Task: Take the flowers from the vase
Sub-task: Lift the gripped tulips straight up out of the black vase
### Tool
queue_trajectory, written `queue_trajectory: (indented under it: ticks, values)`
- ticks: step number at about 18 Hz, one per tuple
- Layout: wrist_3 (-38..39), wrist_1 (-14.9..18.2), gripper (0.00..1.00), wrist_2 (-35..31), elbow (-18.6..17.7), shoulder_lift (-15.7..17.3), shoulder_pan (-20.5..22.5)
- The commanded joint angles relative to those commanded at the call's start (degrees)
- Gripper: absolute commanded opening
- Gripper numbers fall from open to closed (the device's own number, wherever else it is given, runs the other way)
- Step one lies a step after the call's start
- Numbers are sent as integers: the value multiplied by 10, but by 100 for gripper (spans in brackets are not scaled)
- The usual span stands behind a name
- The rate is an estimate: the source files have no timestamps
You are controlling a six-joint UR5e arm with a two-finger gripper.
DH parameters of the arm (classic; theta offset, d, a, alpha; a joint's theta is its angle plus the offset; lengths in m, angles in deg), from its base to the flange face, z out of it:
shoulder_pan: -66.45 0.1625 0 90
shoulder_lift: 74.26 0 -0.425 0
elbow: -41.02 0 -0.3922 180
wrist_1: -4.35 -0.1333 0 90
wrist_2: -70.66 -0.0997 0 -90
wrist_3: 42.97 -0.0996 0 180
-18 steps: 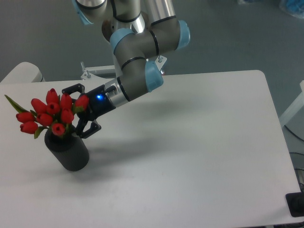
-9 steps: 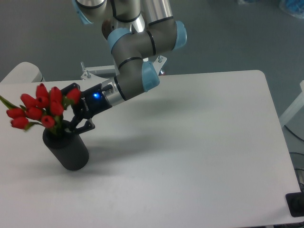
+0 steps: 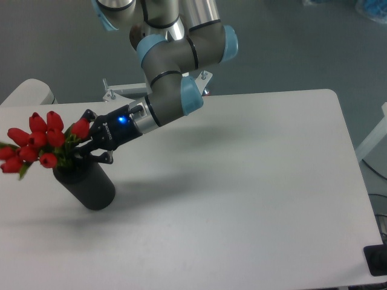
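The flowers (image 3: 35,144), a bunch of red tulip buds with green leaves, lean to the left out of the top of the vase (image 3: 89,186) at the table's left edge. The vase is a matte black cylinder and stands tilted. My gripper (image 3: 80,145) reaches in from the right, just above the vase mouth. Its black fingers (image 3: 97,158) are closed around the green stems below the buds. The stems' lower ends are hidden inside the vase and behind the fingers.
The white table (image 3: 242,181) stretches to the right of the vase. A metal bracket (image 3: 115,92) sits at the table's back edge behind the arm. A white rounded object (image 3: 30,92) lies at the far left, and a black item (image 3: 376,260) sits at the lower right corner.
The gripper moved left and its fingers closed from wide open onto the stems. The bunch shifted left and tipped outward, and the vase leaned with it.
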Motion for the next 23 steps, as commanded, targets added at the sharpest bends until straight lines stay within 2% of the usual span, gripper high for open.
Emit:
queue_trajectory:
  ticks: [6, 11, 17, 23]
  values:
    - [8, 0, 17, 6, 0, 10, 9]
    - [54, 0, 18, 24, 5, 31, 27]
    - [126, 1, 18, 41, 5, 73, 58]
    - [193, 3, 18, 51, 0, 108, 58]
